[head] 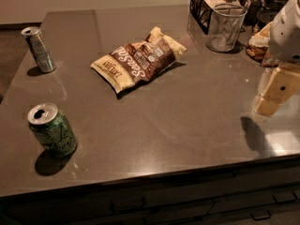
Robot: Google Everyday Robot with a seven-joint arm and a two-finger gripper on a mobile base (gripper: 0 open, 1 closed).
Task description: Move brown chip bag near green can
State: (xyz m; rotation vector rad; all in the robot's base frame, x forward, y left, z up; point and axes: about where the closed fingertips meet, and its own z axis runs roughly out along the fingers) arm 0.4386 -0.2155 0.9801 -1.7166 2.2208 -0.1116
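The brown chip bag (139,59) lies flat near the middle of the dark countertop (178,121), its cream-yellow ends pointing front left and back right. The green can (52,130) stands at the front left, well apart from the bag. My gripper (273,96) hangs above the counter at the right edge of the view, far to the right of the bag and holding nothing, with its shadow on the counter below it.
A slim silver-grey can (39,49) stands at the back left. A wire mesh cup (225,27) and a black wire rack (206,6) stand at the back right, with a clear jar of snacks (258,45) beside them. The counter's front edge runs below the green can.
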